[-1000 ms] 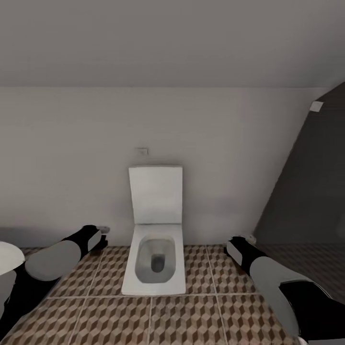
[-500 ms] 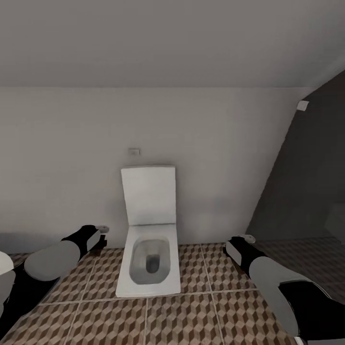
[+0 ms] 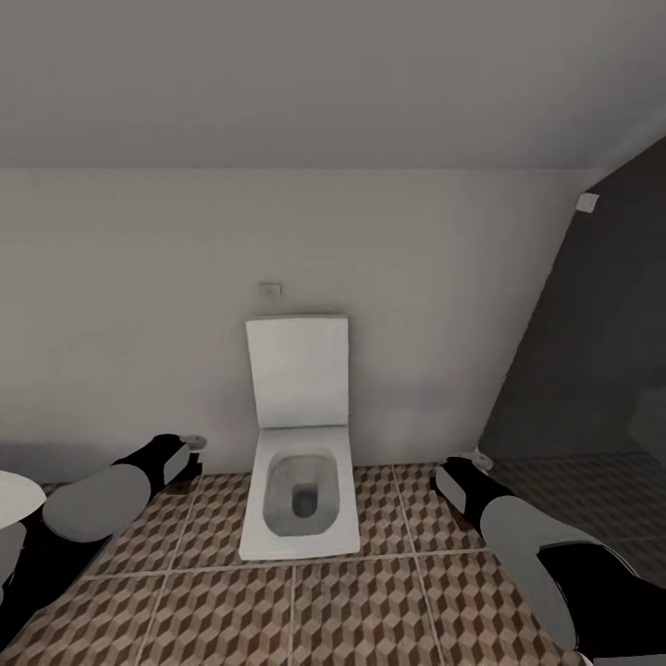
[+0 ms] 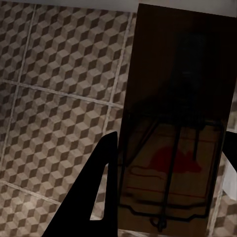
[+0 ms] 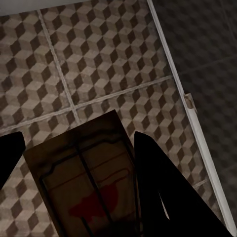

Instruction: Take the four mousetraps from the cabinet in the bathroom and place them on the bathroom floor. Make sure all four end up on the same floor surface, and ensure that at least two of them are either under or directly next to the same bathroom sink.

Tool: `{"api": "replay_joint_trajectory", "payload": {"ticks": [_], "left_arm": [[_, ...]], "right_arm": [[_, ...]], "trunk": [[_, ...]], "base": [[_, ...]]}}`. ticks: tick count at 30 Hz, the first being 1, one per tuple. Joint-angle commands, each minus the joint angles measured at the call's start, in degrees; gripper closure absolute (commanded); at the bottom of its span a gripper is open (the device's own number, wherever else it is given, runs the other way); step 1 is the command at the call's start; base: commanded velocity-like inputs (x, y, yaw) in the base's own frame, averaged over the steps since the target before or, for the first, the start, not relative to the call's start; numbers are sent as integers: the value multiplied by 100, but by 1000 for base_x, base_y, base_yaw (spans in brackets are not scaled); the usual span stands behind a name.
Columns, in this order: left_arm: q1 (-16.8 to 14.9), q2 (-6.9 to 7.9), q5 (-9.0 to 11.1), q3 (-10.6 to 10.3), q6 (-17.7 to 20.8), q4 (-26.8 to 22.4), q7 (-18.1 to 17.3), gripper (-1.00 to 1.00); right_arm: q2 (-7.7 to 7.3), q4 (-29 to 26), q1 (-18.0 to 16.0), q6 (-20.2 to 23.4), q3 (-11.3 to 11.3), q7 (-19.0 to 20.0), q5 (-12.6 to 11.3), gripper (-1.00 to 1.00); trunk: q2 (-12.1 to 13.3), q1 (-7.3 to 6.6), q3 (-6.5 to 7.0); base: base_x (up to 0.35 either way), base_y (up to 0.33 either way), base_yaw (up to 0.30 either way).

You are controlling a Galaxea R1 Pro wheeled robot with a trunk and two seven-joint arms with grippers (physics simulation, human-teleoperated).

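Observation:
In the left wrist view a dark brown mousetrap (image 4: 173,123) with a wire frame and a red mouse print sits between the black fingers (image 4: 98,197) of my left gripper (image 4: 172,140), which is shut on it. A second mousetrap (image 5: 84,177) is clamped in my right gripper (image 5: 79,136) above the bathroom floor (image 5: 98,44). From the head view both arms reach forward low, with the left gripper (image 3: 192,446) and the right gripper (image 3: 476,460) just over the cube-patterned bathroom floor (image 3: 370,601). The cabinet is out of view, and only the edge of the sink shows.
A white square toilet (image 3: 301,499) with its lid up stands against the white wall straight ahead, between my arms. Dark shower glass (image 3: 592,351) and a white threshold strip (image 5: 190,103) with darker tiles lie to the right. A white rounded rim (image 3: 14,495) shows at the far left.
The head view has swung a little, so the toilet sits slightly further right than half a second ago. Both arms keep their pose and their hold.

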Motion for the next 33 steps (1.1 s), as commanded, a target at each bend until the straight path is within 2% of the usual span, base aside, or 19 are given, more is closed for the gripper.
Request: {"api": "replay_joint_trajectory", "payload": {"ticks": [1, 5, 11, 13, 15, 17, 19, 21, 24, 29, 33], "left_arm": [[-4, -2, 61, -40, 18, -1, 5, 100], [-4, -9, 61, -40, 30, -2, 6, 100], [-4, 8, 77, -19, 25, 4, 22, 100], [-6, 92, 101, 6, 46, 6, 35, 100], [-10, 185, 115, 63, 88, 6, 39, 100], [-12, 207, 116, 282, 124, -12, 41, 100], [-13, 192, 110, 381, 166, -26, 38, 100], [-13, 167, 106, 429, 359, -40, 30, 100], [-13, 94, 105, 456, 734, -45, 18, 100], [-10, 2, 100, 469, 875, -49, -45, 100], [-8, -29, 101, 470, 886, -54, -184, 100]], "right_arm": [[-1, -11, -2, 25, 49, -39, -65, 100], [-1, -15, -2, 25, 49, -39, -65, 100], [-5, -13, -2, 29, 110, -39, -41, 100], [-8, -17, -2, 27, 352, -39, 34, 100], [-4, -31, -4, 32, 722, -38, 93, 100], [61, -60, -116, 99, 954, -61, 107, 100], [102, -56, -382, 363, 989, -66, 98, 100], [121, -30, -669, 1015, 1001, -60, 82, 100], [155, 60, -795, 1530, 980, -59, 59, 100], [151, 191, -813, 1621, 965, 3, 60, 100], [105, 208, -811, 1617, 958, 229, 59, 100]], "trunk": [[-3, 0, -6], [-3, 0, -6], [-244, 132, -113], [-324, 176, -149], [-404, 220, -185], [-485, 263, -221], [-565, 307, -257], [-645, 351, -293], [-765, 417, -347], [-966, 527, -436], [-1126, 615, -508]], "base": [[-3, 4, 0], [-1, 1, 0], [0, 0, 0], [0, 0, 0], [0, 0, 0], [0, 0, 0], [0, 0, 0], [0, 0, 0], [0, 0, 0], [0, 0, 0], [0, 0, 0]]}}
